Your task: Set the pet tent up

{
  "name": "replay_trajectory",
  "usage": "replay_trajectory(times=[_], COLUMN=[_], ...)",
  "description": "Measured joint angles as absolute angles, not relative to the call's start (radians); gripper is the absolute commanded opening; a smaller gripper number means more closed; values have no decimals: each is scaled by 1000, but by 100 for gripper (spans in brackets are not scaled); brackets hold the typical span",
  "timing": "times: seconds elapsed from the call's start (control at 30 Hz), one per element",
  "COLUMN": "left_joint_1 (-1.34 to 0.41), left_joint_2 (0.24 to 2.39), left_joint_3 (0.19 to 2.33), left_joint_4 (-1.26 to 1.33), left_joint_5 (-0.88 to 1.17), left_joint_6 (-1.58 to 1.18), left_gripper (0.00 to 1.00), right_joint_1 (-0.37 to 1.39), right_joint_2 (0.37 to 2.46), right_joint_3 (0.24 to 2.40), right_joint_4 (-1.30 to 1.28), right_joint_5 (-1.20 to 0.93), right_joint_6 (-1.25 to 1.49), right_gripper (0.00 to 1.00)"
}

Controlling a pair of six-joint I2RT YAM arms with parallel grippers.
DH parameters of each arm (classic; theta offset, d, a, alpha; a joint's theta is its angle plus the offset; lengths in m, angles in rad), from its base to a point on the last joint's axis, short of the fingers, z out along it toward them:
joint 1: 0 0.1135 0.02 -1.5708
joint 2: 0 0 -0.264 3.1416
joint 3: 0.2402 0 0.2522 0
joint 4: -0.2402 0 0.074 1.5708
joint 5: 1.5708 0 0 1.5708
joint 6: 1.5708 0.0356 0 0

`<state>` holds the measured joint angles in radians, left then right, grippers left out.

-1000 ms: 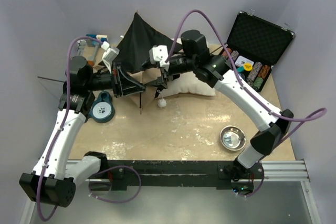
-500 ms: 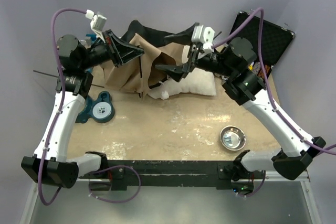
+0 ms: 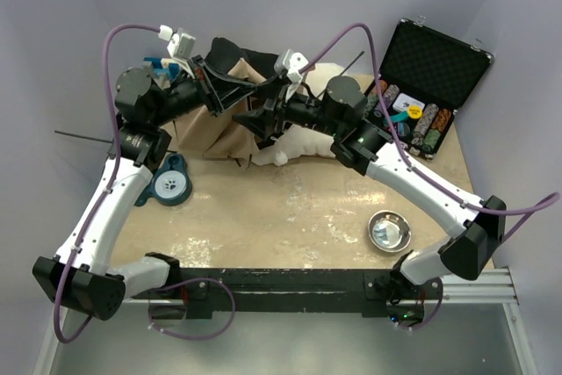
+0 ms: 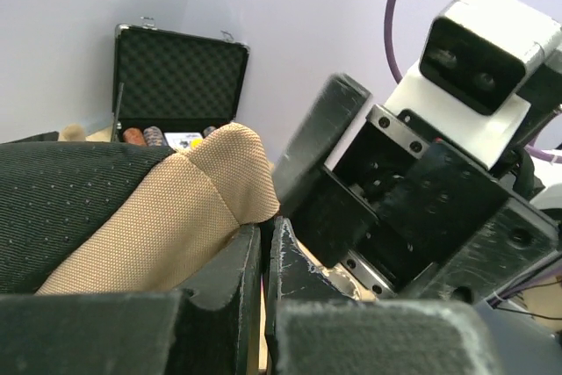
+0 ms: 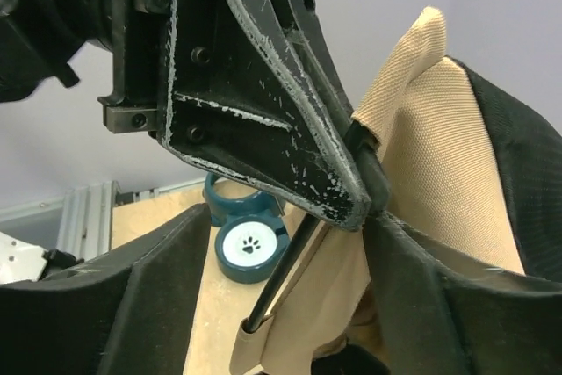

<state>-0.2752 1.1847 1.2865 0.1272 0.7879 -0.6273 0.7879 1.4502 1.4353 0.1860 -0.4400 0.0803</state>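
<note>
The pet tent point(image 3: 206, 133) lies slumped in the upper left-centre of the overhead view, at the far side of the tabletop point(image 3: 290, 208). Its tan fabric is bunched in folds and its black lining shows along the top edge, against the back wall. A thin dark pole point(image 3: 83, 136) sticks out of it towards the left edge of the frame. A white cushion point(image 3: 316, 142) lies just right of the tent, touching it.

The left gripper point(image 3: 239, 94) hangs above the tent's upper part. Its jaws are pressed together on the tent: in the right wrist view the tip point(image 5: 356, 191) pinches a black rod where it meets the tan fabric point(image 5: 439, 129). In the left wrist view the two fingers point(image 4: 241, 270) meet at the bottom centre, with the tan and black cloth point(image 4: 176, 217) bulging on the left.

The right gripper point(image 3: 255, 111) faces the left one from the right, very close to it. Its jaws stand wide apart, one on either side of the left gripper's tip and the fold of cloth. I cannot tell whether they touch either.

A teal dish with a paw print point(image 3: 170, 184) sits lower left of the tent. A small metal bowl point(image 3: 389, 230) stands in the lower right of the tabletop, well apart from the tent. An open black case point(image 3: 439, 63) with poker chips point(image 3: 421, 120) occupies the upper right corner.
</note>
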Motion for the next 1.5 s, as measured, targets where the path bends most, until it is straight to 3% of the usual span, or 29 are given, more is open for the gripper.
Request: replay_trajectory(times=[0.07, 0.13, 0.17, 0.3, 0.37, 0.43, 0.53, 0.67, 0.9, 1.23, 1.5], left_joint_1=[-282, -282, -283, -259, -208, -99, 97, 292, 597, 822, 923], left_joint_2=[1180, 1179, 1179, 1199, 1229, 1261, 1263, 1216, 1209, 1270, 1305], left_joint_3=[1287, 1287, 1290, 1365, 1464, 1572, 1620, 1480, 1410, 1565, 1463], left_joint_4=[116, 95, 80, -12, -75, -93, -20, 475, 959, 1068, 1148], left_joint_5=[765, 746, 738, 742, 802, 869, 1020, 1223, 1322, 1301, 1305], left_joint_6=[-608, -590, -579, -519, -500, -487, -545, -936, -1388, -1509, -1557], left_gripper=[0, 13, 23, 58, 85, 99, 99, 99, 100, 100, 96], right_joint_1=[795, 796, 794, 782, 759, 719, 645, 559, 429, 277, 154], right_joint_2=[1460, 1467, 1469, 1471, 1471, 1470, 1460, 1414, 1318, 1287, 1299], right_joint_3=[1436, 1436, 1436, 1437, 1438, 1438, 1437, 1414, 1315, 1258, 1258], right_joint_4=[191, 197, 195, 191, 189, 189, 196, 197, 193, 184, 181], right_joint_5=[-420, -389, -374, -299, -285, -300, -332, -333, -353, -286, -280], right_joint_6=[83, 85, 94, 140, 159, 178, 204, 231, 266, 316, 320], right_gripper=[33, 5, 0, 0, 0, 0, 0, 0, 0, 0, 0])
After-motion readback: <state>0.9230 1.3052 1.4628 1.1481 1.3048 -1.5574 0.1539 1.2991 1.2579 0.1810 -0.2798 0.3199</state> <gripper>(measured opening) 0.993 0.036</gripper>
